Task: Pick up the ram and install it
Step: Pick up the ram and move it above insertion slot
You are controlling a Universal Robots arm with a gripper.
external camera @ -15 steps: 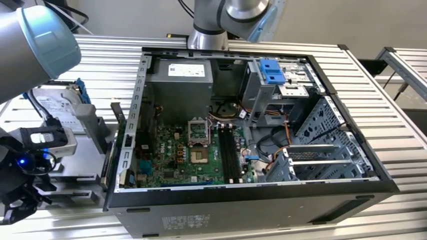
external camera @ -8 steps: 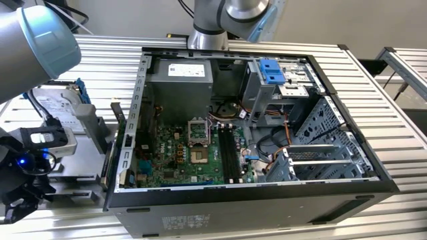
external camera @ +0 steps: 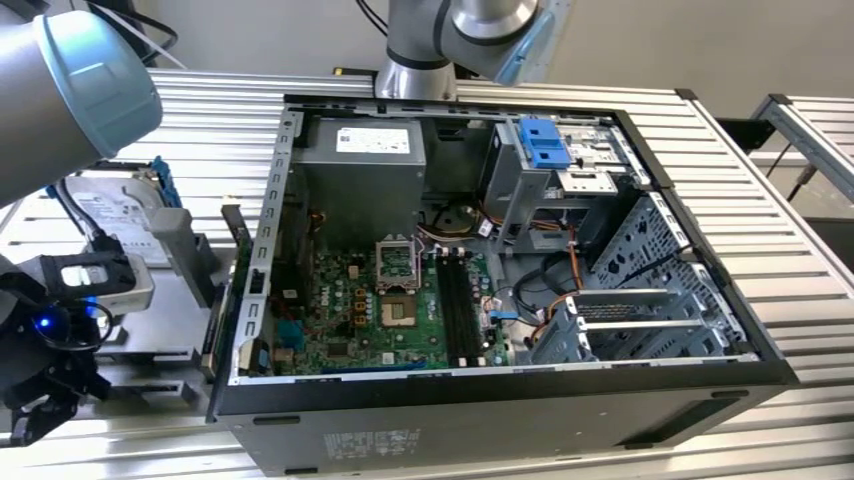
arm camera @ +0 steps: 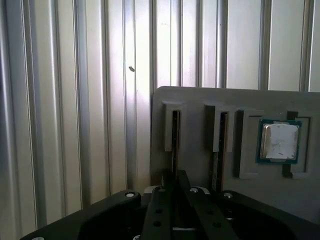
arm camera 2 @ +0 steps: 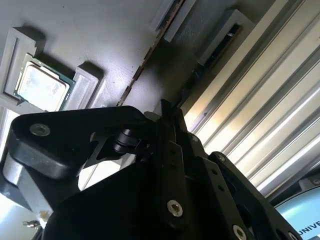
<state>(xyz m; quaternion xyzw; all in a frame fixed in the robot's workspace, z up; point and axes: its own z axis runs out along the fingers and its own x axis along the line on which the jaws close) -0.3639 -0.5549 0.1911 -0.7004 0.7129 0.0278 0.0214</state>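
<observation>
Claw (arm camera: 176, 176) front and centre, black and aimed squarely at the grey holder block (arm camera: 200, 102). Whether it is open or clamped simply cannot be told from these angles. Right in line with its tip sits the ram (arm camera: 175, 135), standing on edge in one narrow slot of that block, a thin dark strip seen edge-on. Whether claw and ram touch cannot be made out either. One slot over from the claw's line, a second stick (arm camera: 219, 145) stands the same way. Farther off to that same side, a square processor chip (arm camera: 279, 141) with a silvery lid lies flat in its own recess. Around the block stretches the ribbed metal table (arm camera: 75, 100). Over to the exterior view now: the claw hangs low at the end of the grey arm (external camera: 67, 90), with a silver hard drive (external camera: 114, 215) propped up a little way past it. Well apart from the claw, the open computer case (external camera: 507, 400) lies on its side with its green motherboard (external camera: 334, 320) exposed, and the long black memory slots (external camera: 461, 300) run side by side across that board.
</observation>
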